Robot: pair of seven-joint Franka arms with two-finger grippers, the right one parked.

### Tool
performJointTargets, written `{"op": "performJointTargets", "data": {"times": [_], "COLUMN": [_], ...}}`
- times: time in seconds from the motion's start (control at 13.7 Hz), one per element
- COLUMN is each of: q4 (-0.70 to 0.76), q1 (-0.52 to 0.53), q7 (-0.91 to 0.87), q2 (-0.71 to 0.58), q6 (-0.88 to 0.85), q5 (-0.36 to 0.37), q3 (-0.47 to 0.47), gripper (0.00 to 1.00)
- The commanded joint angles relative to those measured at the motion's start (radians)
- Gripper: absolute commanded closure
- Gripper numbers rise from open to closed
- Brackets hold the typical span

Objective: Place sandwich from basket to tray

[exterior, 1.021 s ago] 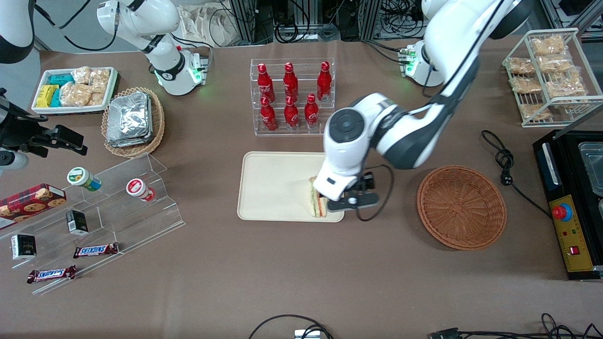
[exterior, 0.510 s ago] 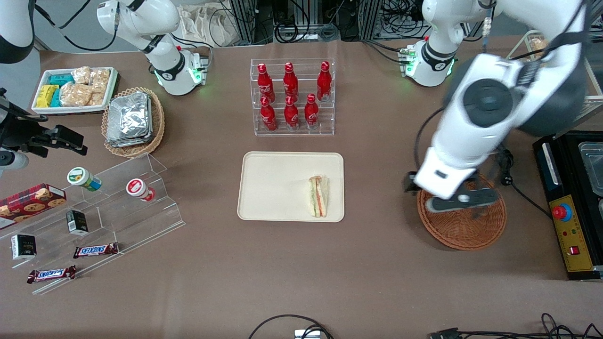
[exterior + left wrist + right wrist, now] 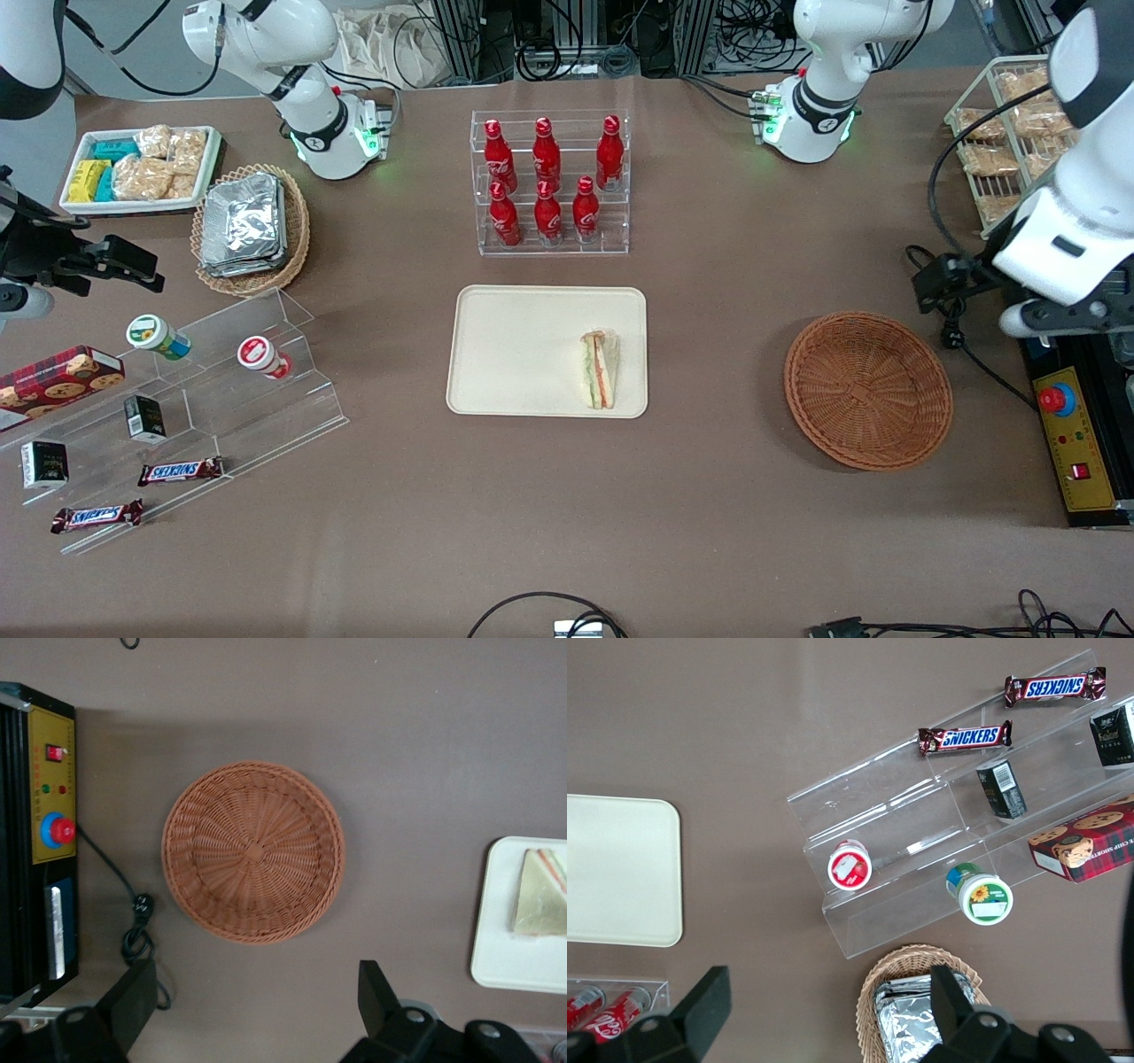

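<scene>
The sandwich [image 3: 598,369], a white bread wedge with orange and green filling, lies on the cream tray [image 3: 509,354] near the edge facing the basket; it also shows in the left wrist view [image 3: 540,905] on the tray [image 3: 496,948]. The reddish-brown wicker basket [image 3: 868,390] is empty, as the left wrist view [image 3: 253,850] shows. My left gripper [image 3: 1059,315] is open and empty, raised high above the table toward the working arm's end, past the basket; in its own view the gripper [image 3: 252,1005] hovers over bare table beside the basket.
A rack of red bottles [image 3: 549,182] stands farther from the front camera than the tray. A black appliance with a red button [image 3: 1054,399] and a black cable [image 3: 948,306] lie beside the basket. A wire rack of snack packs [image 3: 1028,133] stands near the arm.
The gripper let go of the sandwich on the tray, rose and swung away over the basket to the working arm's end of the table. The sandwich stays on the tray.
</scene>
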Motion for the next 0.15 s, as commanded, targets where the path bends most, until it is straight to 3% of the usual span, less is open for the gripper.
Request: {"op": "performJointTargets", "data": {"times": [0.0, 0.07], "q4": [-0.034, -0.034], "q1": [-0.025, -0.023], "q7": [0.015, 0.015], "q2": [-0.023, -0.021], "q6": [-0.003, -0.003], "q5": [-0.013, -0.021], "q3": [0.023, 0.023], "gripper": [0.00, 0.00]}}
